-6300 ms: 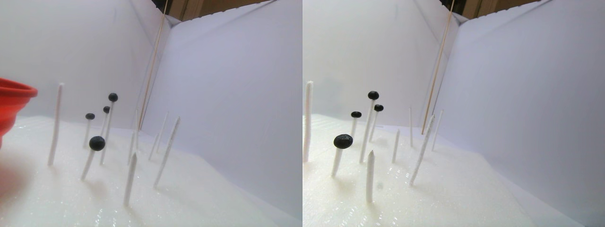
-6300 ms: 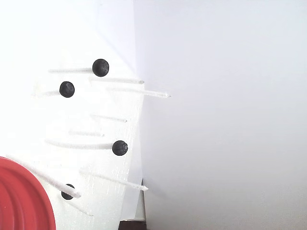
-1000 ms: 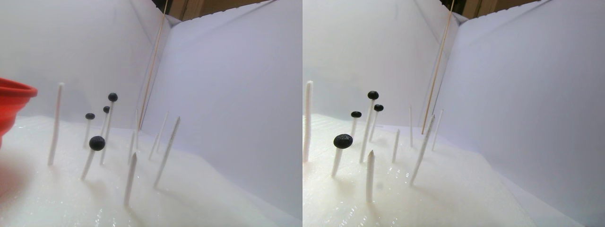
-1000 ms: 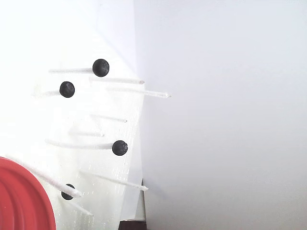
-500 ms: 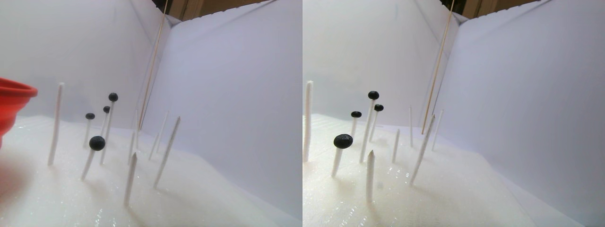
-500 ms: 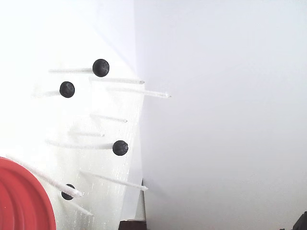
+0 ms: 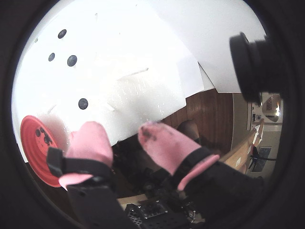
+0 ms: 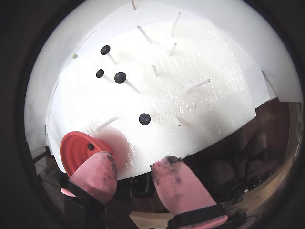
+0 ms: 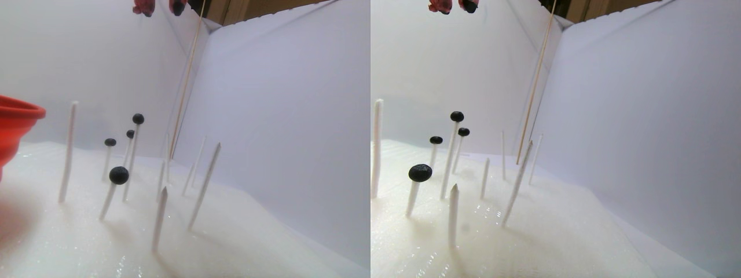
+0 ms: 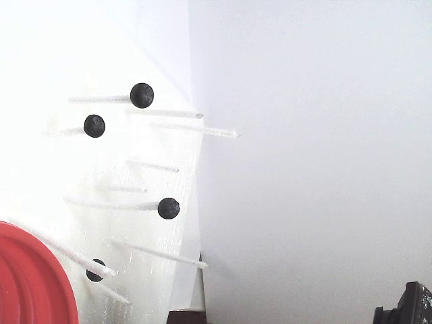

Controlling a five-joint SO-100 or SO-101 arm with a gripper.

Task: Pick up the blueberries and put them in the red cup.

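**Pink-tipped gripper parted and empty, held clear of the foam bed**

The black two-finger gripper with pink padded tips [image 8: 138, 167] is seen with its jaws spread wide apart; nothing is held between them. Dark smudges are noted on the pink fingertips [image 7: 159, 140]. In the stereo pair view only the tips of the gripper [image 9: 159, 6] are visible, at the top edge, high above everything else.

Beyond the tips, a white foam slab [image 8: 200, 105] studded with thin white upright sticks [image 9: 67, 152] is recorded. Four small matte black round blueberries [image 8: 144, 119] are perched on stick ends, none touched by the gripper: three clustered at the far side in a wrist view, one alone nearer the tips. The bright red ridged plastic cup [image 8: 76, 148] is located at the slab's near corner, just beside one pink tip in a wrist view; dark specks are seen inside it. White paper walls [image 9: 278, 116] enclose the bed.
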